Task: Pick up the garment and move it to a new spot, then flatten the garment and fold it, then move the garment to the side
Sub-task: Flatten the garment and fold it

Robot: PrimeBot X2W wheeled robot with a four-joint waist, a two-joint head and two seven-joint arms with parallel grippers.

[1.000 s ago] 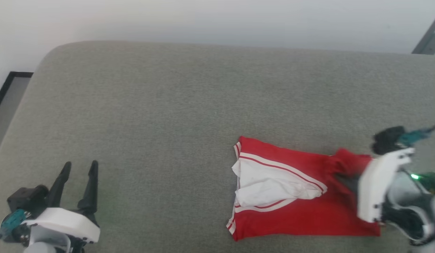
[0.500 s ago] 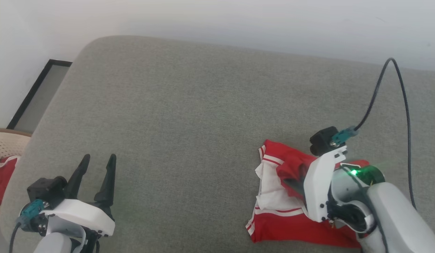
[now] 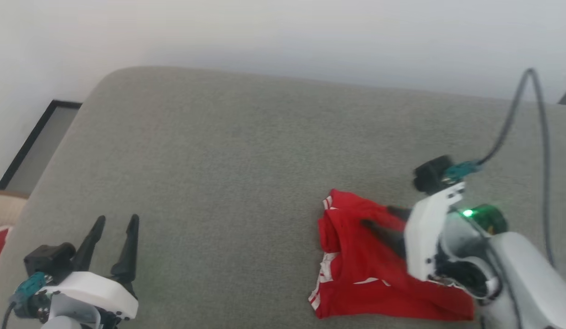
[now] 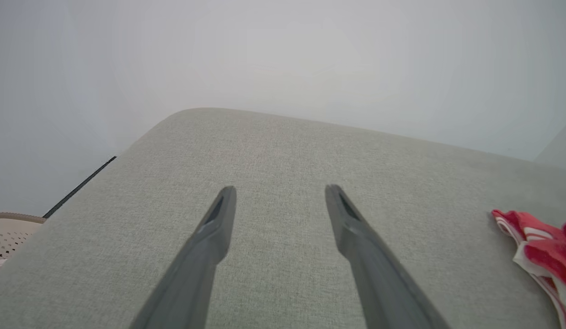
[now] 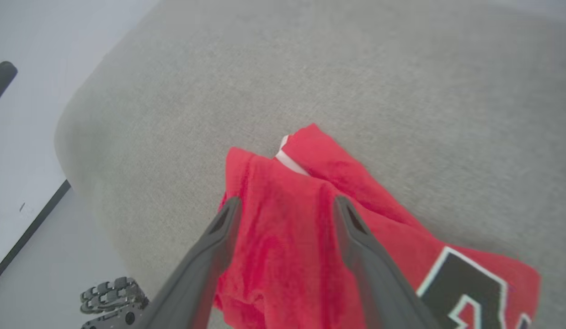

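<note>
Garment (image 3: 379, 274): we see it bunched at the head view's lower right, on the grey cushion (image 3: 246, 151).
Right gripper (image 5: 286, 203): we see its jaws apart, over the red cloth.
Left gripper (image 3: 117, 220): lower left, jaws apart.

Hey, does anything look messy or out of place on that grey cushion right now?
Yes. The red garment is not lying flat. It sits bunched and creased near the front right of the grey cushion, with a rumpled ridge of cloth under the open right gripper. Its edges do not line up.
</note>
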